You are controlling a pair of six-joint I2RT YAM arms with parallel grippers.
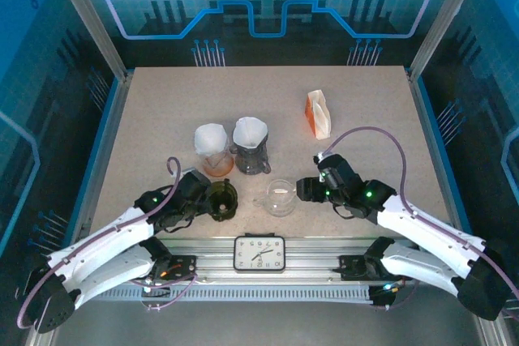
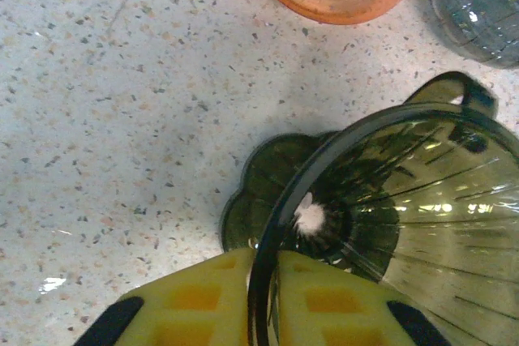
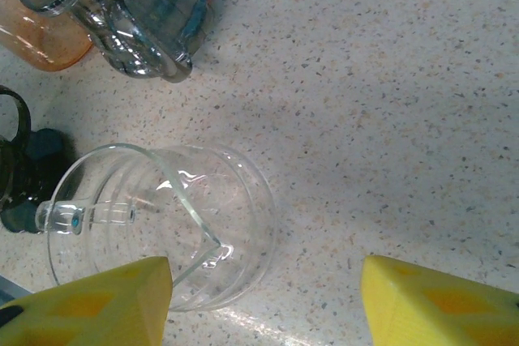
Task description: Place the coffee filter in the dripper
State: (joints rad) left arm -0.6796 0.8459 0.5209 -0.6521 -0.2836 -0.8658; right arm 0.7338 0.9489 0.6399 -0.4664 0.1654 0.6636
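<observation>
coffee filters fill two drippers; left jaws pinch seemingly empty dark dripper, right jaws open.

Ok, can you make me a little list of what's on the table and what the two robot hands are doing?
left hand: pinching the rim of the dark green dripper
right hand: open, next to the clear glass dripper, not gripping it
orange dripper: has a white filter in it
grey dripper: has a second white filter in it
orange-and-white pack: far right part of the table
clock: near edge, between the arm bases
</observation>
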